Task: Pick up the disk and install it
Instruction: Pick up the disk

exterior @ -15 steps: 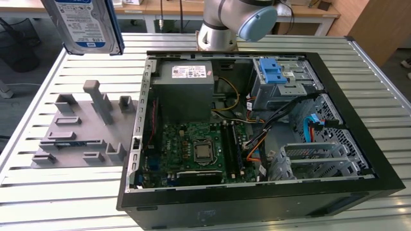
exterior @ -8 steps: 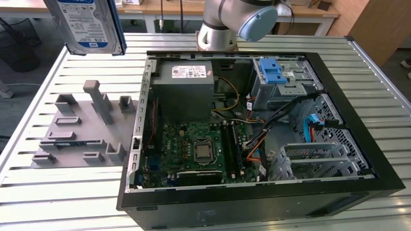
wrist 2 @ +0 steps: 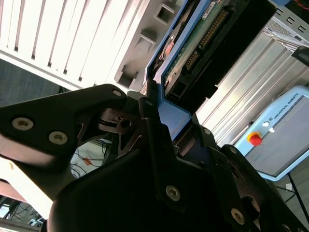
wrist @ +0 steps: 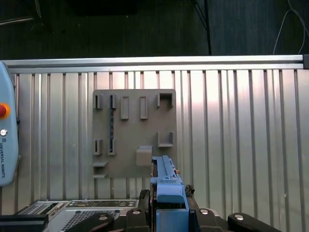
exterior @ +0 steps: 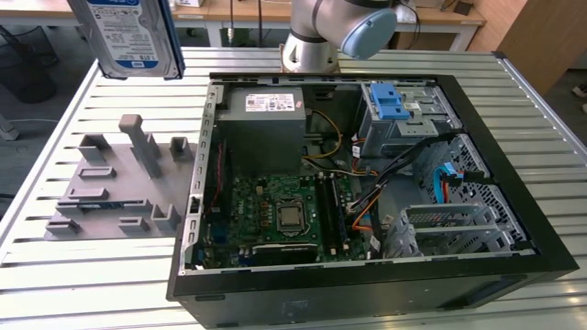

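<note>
The disk (exterior: 133,34), a silver drive with a white-and-blue label and blue rails, hangs upright in the air at the exterior view's top left, above the table's far corner. In the second wrist view my gripper (wrist 2: 166,113) is shut on the disk's (wrist 2: 198,43) blue-railed end, with its green circuit-board side showing. The first wrist view looks along the edge of the disk (wrist: 166,186), its blue rail clamped between my black fingers (wrist: 145,198), high above the grey holder plate (wrist: 133,130).
An open black computer case (exterior: 513,172) lies on the slatted metal table (exterior: 92,275), with a drive cage and blue latch (exterior: 390,103), a grey power supply (exterior: 266,113) and a motherboard inside. The grey holder plate (exterior: 115,185) sits on the exterior view's left. A teach pendant (wrist: 6,130) lies near the case.
</note>
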Controlling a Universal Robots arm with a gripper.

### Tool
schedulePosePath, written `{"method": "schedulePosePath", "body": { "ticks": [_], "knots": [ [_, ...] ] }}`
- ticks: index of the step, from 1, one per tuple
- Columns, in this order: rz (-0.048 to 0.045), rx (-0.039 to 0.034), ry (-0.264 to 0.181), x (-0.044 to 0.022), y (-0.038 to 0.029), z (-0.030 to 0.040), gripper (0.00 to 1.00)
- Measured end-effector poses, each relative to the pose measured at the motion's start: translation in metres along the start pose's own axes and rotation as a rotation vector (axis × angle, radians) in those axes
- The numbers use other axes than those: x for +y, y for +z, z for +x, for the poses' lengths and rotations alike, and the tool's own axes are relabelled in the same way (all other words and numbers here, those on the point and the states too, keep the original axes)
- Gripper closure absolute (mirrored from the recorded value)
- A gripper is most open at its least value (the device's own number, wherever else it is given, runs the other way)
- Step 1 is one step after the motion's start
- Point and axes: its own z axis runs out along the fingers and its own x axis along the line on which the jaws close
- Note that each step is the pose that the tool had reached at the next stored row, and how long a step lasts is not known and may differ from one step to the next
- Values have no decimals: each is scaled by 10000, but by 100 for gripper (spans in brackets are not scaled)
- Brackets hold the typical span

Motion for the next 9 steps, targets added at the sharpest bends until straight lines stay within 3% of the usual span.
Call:
{"method": "schedulePosePath", "body": {
  "ticks": [9],
  "knots": [
    [1,0,0,-89,-3,5,64]
  ]
}}
